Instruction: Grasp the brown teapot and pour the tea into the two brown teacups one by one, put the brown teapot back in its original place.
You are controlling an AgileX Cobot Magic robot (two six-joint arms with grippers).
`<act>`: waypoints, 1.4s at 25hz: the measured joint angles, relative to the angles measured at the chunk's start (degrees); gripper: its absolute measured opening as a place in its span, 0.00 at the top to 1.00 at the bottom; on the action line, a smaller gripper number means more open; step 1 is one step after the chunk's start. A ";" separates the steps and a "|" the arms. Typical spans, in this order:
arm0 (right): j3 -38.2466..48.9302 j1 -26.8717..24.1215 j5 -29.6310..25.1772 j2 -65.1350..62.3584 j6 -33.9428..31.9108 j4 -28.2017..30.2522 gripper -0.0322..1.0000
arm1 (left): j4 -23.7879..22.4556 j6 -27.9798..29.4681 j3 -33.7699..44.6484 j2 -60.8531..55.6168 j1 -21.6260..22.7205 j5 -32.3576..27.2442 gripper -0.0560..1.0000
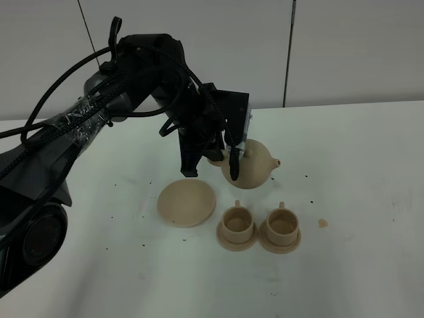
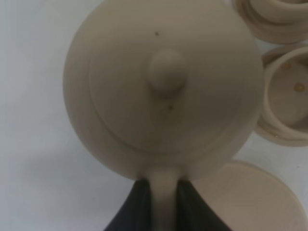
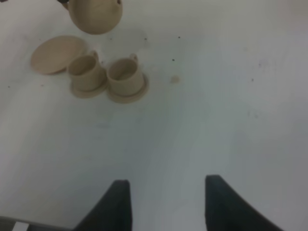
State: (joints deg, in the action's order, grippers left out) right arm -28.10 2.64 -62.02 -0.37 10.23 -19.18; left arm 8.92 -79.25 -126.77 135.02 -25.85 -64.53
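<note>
The brown teapot (image 1: 250, 167) is held aloft over the table (image 1: 344, 165), just beside the wide saucer (image 1: 187, 203), which is taken to be its resting place. Its spout is pointed away from that saucer. The teapot's loop handle (image 2: 163, 190) is pinched between the dark fingers (image 2: 139, 209) of the left gripper (image 1: 231, 158), which are clenched on it.

The pot is judged to be rigid fired clay. It is probably weighty if filled, smooth enough to swing in so narrow a pinch, and likely to chip if knocked against a cup rim. The handle is considered the only sound hold. The knobbed lid (image 2: 167, 72) may be loose and could slip off in a steep tilt.

The nearer teacup (image 1: 237, 224) is set just beside the wide saucer, on its own small saucer. The farther teacup (image 1: 281, 226) is set next to it, on the side away from the wide saucer.

The right gripper (image 3: 166, 202) is kept well apart from the wide saucer, with its jaws spread and nothing between them.
</note>
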 joint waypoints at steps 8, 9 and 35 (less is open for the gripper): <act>0.00 0.00 0.00 0.00 0.00 0.00 0.63 | -0.65 0.47 -4.50 0.06 -0.72 -3.44 0.78; 0.00 0.00 0.00 0.00 0.00 0.00 0.63 | -0.73 0.69 -4.75 0.06 -0.82 -3.44 0.78; 0.00 0.00 0.00 0.00 0.00 0.00 0.63 | -0.42 3.58 -4.93 0.06 -4.28 -3.50 0.78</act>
State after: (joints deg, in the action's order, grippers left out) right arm -28.10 2.64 -62.02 -0.37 10.23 -19.18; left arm 8.50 -75.67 -131.70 135.08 -30.13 -68.03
